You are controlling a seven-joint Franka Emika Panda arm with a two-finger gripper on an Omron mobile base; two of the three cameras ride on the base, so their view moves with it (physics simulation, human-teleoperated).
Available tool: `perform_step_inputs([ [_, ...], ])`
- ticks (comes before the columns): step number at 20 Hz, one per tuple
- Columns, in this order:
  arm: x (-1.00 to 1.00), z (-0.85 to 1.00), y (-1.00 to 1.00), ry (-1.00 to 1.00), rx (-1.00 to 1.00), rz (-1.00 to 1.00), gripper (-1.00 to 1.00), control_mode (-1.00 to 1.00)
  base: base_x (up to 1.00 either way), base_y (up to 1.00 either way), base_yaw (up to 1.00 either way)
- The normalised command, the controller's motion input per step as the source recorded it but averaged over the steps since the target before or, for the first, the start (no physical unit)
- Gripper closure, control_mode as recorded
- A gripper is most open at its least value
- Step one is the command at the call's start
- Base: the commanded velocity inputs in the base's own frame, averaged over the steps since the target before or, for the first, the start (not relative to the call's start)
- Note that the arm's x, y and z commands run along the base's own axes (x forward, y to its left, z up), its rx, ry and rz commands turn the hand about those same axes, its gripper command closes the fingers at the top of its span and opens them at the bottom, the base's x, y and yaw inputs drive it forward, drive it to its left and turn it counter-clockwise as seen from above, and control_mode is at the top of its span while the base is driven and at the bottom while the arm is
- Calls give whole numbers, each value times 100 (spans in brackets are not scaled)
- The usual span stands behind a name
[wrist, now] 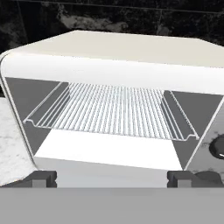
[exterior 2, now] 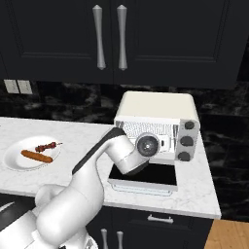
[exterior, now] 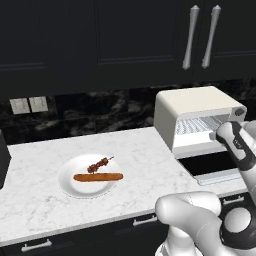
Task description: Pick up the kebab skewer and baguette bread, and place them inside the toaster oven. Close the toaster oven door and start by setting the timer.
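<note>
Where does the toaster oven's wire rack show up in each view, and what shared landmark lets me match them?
Left base view: the wire rack sits in the open oven at right, partly behind the arm.
Right base view: the rack is at centre, above the wrist.
Hand view: it spans the middle, facing the camera.
Shared landmark: the toaster oven and its cream-white top.

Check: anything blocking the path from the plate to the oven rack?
Nothing visible. The skewer and baguette lie on the plate, with bare counter across to the oven. The door is folded down flat and the rack is bare. The open gripper faces the cavity.
</note>
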Motion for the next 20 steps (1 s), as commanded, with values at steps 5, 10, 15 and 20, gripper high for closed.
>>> perform_step_inputs([
  [5, 11, -1, -8, -13, 0, 0, -100, -100, 0, 0, 0],
  [10, 4, 0, -11, -7, 8, 0, -100, -100, 0, 0, 0],
  [15, 22, 0, -5, -11, 2, 0, -100, -100, 0, 0, 0],
  [20, 2, 0, 0, -18, 1, 0, -100, -100, 0, 0, 0],
])
